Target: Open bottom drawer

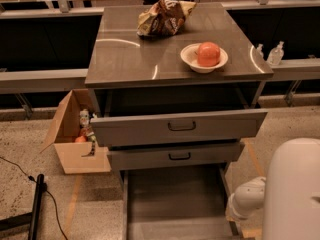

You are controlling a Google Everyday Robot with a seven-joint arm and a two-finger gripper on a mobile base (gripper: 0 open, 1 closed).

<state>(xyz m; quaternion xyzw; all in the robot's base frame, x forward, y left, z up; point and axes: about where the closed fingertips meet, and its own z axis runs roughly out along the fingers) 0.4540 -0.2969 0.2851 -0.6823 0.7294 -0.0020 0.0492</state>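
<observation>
The bottom drawer (175,199) is pulled far out toward me. Its long flat grey tray shows empty, and its front and handle are cut off by the lower edge of the view. Above it, the mid-sized drawer (175,156) and the tall-fronted top drawer (180,126) stand partly open. My white arm (246,199) comes in at the lower right, beside the tray's right rail. The gripper at its end lies by that rail, in view.
On the cabinet top (130,59) stand a white bowl (191,59) holding an orange-red fruit (208,53) and a crumpled snack bag (162,16). An open cardboard box (75,149) with items sits on the floor at left. A black pole and cable (36,204) lie at lower left.
</observation>
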